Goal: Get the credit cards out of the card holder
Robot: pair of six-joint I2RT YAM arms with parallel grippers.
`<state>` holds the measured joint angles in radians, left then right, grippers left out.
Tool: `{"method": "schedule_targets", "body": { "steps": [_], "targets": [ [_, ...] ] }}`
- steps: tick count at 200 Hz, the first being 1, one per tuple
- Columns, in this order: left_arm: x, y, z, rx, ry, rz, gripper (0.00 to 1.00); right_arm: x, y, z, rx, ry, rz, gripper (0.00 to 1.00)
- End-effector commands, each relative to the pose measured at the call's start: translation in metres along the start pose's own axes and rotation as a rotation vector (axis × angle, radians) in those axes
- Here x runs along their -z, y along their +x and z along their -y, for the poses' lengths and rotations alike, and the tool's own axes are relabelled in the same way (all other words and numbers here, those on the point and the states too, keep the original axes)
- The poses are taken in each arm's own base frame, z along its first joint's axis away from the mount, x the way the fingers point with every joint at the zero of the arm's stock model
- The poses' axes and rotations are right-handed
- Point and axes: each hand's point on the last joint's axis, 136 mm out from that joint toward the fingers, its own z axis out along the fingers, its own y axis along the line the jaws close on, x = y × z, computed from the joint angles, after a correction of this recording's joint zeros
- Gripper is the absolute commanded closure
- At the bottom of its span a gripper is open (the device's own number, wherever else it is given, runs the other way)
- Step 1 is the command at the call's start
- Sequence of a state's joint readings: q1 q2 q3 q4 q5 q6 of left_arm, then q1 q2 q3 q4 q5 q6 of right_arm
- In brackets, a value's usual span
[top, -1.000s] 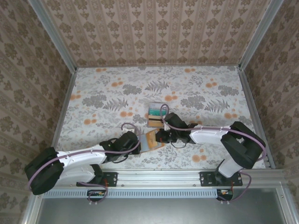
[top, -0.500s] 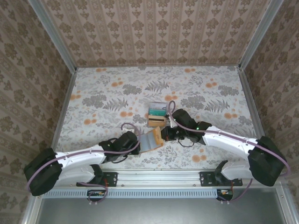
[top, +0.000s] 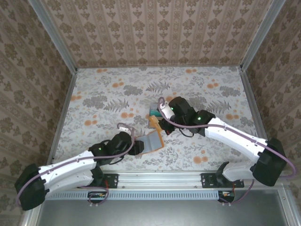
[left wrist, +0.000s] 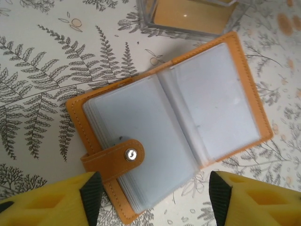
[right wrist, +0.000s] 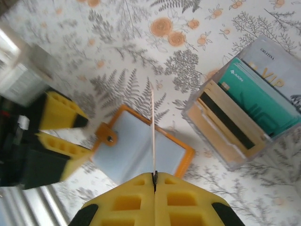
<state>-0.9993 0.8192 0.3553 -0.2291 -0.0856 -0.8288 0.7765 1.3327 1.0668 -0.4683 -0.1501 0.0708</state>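
A floral tablecloth [top: 197, 89] covers the work surface, with patterned wallpaper on three sides. The card holder [left wrist: 169, 127] lies open and flat on it near the front edge, clear sleeves up and snap tab [left wrist: 115, 157] folded over the left leaf.

The left gripper [left wrist: 155, 188] hangs just above the holder's near edge. Its yellow fingers are spread wide to either side and grip nothing.

The right gripper [right wrist: 154, 178] is pressed fully closed on the bottom edge of one credit card [right wrist: 153, 132]. The card stands edge-on to its camera, above the holder, and its colour cannot be told from this angle.

Just beyond is a clear plastic tray [right wrist: 233, 162]. It holds a teal card [right wrist: 256, 101], an orange-tan card [right wrist: 225, 122] with a dark stripe, and a pale card [right wrist: 277, 66].

- **Grip on the card:** The main risk is the narrow pinch at one edge, which could let the card pivot or slip between the pads during travel.
- **Lowering into the tray:** The card could catch the tray wall or the cards already leaning there, and end up on the cloth or shove the light tray.
- **The loose holder:** Nothing pins the holder. If a card remains, pulling it would probably drag or lift the holder.
- **What remains:** The top sleeves look empty, though the stacked leaves beneath may hide one.
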Motion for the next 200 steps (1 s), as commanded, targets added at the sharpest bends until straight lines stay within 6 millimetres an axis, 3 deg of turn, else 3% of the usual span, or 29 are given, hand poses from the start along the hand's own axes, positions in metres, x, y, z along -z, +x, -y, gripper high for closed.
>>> {"method": "schedule_targets", "body": {
  "steps": [1, 27, 63, 80, 93, 101, 200],
  "targets": [
    [0.011, -0.002, -0.006, -0.022, -0.014, 0.018, 0.32, -0.01, 0.015, 0.01, 0.256, 0.049, -0.153, 1.0],
    [0.015, 0.001, -0.011, -0.006, 0.003, 0.036, 0.31, -0.023, 0.02, 0.016, 0.438, 0.07, -0.273, 1.0],
    [0.021, 0.003, -0.016, 0.009, 0.002, 0.05, 0.29, -0.043, 0.015, 0.035, 0.588, 0.141, -0.306, 1.0],
    [0.024, 0.003, -0.02, 0.019, -0.006, 0.062, 0.23, -0.05, 0.014, 0.041, 0.646, 0.16, -0.322, 1.0],
    [0.025, 0.003, -0.021, 0.025, -0.01, 0.065, 0.05, -0.054, 0.011, 0.043, 0.677, 0.17, -0.318, 1.0],
    [0.025, 0.003, -0.022, 0.028, -0.014, 0.066, 0.0, -0.056, 0.009, 0.043, 0.691, 0.17, -0.312, 1.0],
    [0.025, 0.005, -0.029, 0.04, -0.035, 0.063, 0.0, -0.075, 0.0, 0.056, 0.75, 0.182, -0.315, 1.0]
  ]
}}
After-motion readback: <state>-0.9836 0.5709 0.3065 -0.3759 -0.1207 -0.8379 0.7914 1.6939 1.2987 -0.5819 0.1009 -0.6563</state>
